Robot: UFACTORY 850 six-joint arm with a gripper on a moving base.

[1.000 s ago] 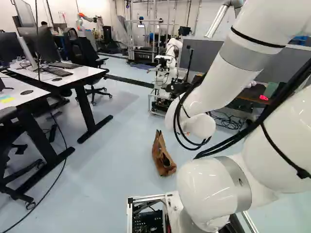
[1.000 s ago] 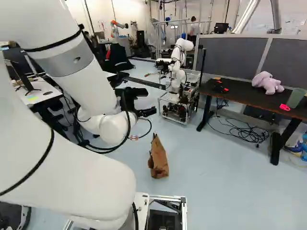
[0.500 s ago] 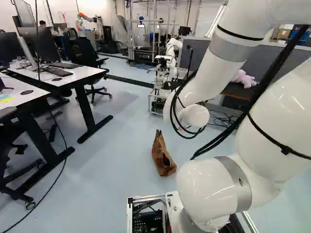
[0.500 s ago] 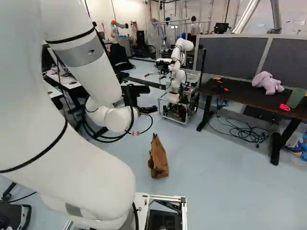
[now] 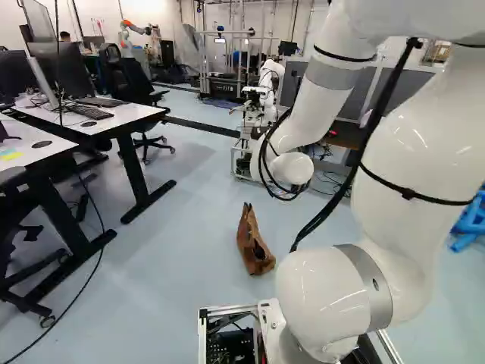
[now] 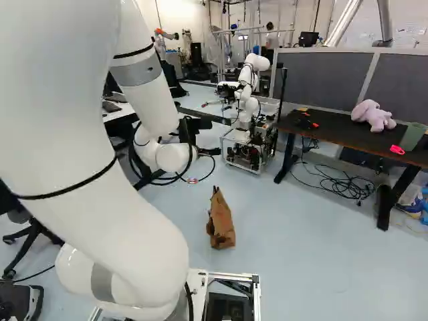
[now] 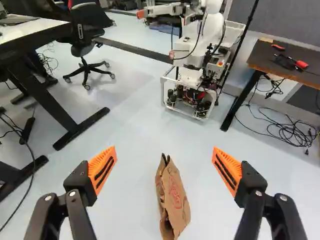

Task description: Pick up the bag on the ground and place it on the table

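Note:
My gripper's black part (image 6: 210, 152) shows beyond the wrist in the right base view; its fingertips are hard to make out there. In the wrist view the gripper (image 7: 164, 150) stands wide open, nothing held. The brown paper bag (image 7: 173, 200) is on the floor, ahead of and below the gap between the fingers, untouched. Both base views show the bag (image 5: 254, 243) (image 6: 220, 221) standing on the floor a little ahead of the base. A dark-topped table (image 6: 341, 140) stands at the right of the right base view, a white table (image 5: 114, 114) at the left of the left one.
On the dark table are a purple plush toy (image 6: 373, 116), a green cup (image 6: 413, 136) and a pink item (image 6: 397, 150). Cables (image 6: 341, 184) lie beneath it. Another robot (image 6: 251, 134) stands beyond the bag. Office chairs (image 5: 136, 91) are by the white table.
My arm has reached farther ahead, its wrist moving left in the left base view and right in the right base view. The base and the bag have stayed put.

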